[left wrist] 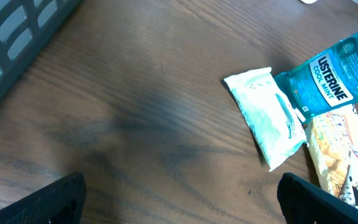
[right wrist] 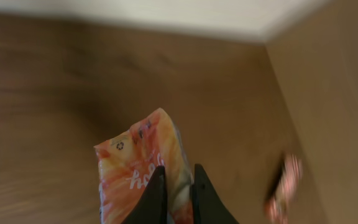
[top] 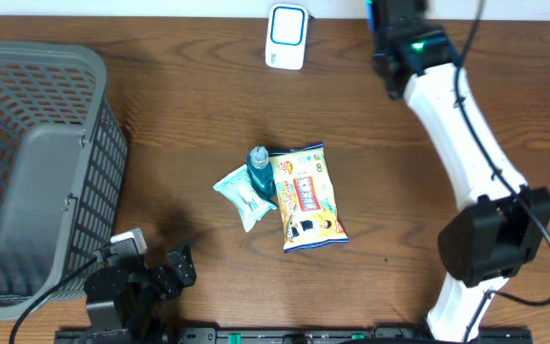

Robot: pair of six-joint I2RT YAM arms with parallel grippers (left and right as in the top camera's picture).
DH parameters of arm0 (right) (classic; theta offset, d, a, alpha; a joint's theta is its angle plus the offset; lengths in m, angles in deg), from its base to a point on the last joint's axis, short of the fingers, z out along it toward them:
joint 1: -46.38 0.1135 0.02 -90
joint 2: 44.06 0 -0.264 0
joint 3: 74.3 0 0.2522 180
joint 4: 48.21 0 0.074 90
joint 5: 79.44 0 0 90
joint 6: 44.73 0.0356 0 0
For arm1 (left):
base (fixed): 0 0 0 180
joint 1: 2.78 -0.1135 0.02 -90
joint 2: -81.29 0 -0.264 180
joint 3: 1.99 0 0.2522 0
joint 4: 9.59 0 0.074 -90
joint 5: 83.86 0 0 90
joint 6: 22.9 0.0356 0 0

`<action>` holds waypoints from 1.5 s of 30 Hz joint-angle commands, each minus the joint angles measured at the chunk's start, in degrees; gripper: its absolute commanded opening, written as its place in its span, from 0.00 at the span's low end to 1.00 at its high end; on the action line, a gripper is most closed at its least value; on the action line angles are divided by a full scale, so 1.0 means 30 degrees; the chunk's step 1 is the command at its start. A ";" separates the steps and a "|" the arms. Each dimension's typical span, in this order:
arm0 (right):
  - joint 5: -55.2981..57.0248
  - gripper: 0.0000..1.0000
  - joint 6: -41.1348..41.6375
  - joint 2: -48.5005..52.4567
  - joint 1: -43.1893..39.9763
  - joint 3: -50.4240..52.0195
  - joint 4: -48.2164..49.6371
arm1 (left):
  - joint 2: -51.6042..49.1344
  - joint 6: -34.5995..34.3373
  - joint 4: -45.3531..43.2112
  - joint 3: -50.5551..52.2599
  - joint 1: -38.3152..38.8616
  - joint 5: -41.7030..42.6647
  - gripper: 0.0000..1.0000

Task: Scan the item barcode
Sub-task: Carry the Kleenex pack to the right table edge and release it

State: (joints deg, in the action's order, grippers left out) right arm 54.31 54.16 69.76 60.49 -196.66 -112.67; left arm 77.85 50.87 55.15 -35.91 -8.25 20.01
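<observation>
Right jaws pinching an orange packet, left jaws open and empty.
Right wrist view: my right jaws are closed on the edge of the orange foil snack packet (right wrist: 135,168), low centre, view blurred. My left jaws stand wide, black fingertips (left wrist: 48,202) in the bottom corners, over the brown wooden table (left wrist: 135,93). Overhead: white barcode scanner (top: 286,36) top centre. Mid-frame, white wipes pack (left wrist: 266,115), blue mouthwash bottle (left wrist: 331,84) and yellow snack bag (top: 308,196). Grey plastic basket (top: 108,182) at left.
</observation>
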 commanded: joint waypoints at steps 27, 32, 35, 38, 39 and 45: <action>-0.4422 0.01 0.3118 0.2157 -1.6138 0.9318 1.1125 | 0.0036 0.0240 0.0000 -0.0015 -0.0080 0.0226 0.98; -0.4051 0.01 0.2455 0.2193 -1.7252 0.9326 1.1030 | 0.0036 0.0240 0.0000 -0.0015 -0.0080 0.0226 0.98; -0.4065 0.05 0.2222 0.2193 -1.7988 0.9333 1.1030 | 0.0036 0.0240 0.0000 -0.0015 -0.0080 0.0226 0.98; -0.4073 0.05 0.2171 0.2142 -1.8455 0.9326 1.1016 | 0.0036 0.0240 0.0000 -0.0015 -0.0080 0.0226 0.98; -0.4138 0.07 0.1887 0.2091 -1.8498 0.9326 1.1030 | 0.0036 0.0240 0.0000 -0.0015 -0.0080 0.0226 0.98; -0.5034 0.99 0.1370 0.1049 -1.8054 0.8772 1.1103 | 0.0036 0.0240 0.0000 -0.0015 -0.0080 0.0226 0.98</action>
State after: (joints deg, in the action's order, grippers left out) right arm 41.28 59.51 75.55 4.86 -168.99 -79.29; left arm 77.85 50.87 55.17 -35.91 -8.25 20.01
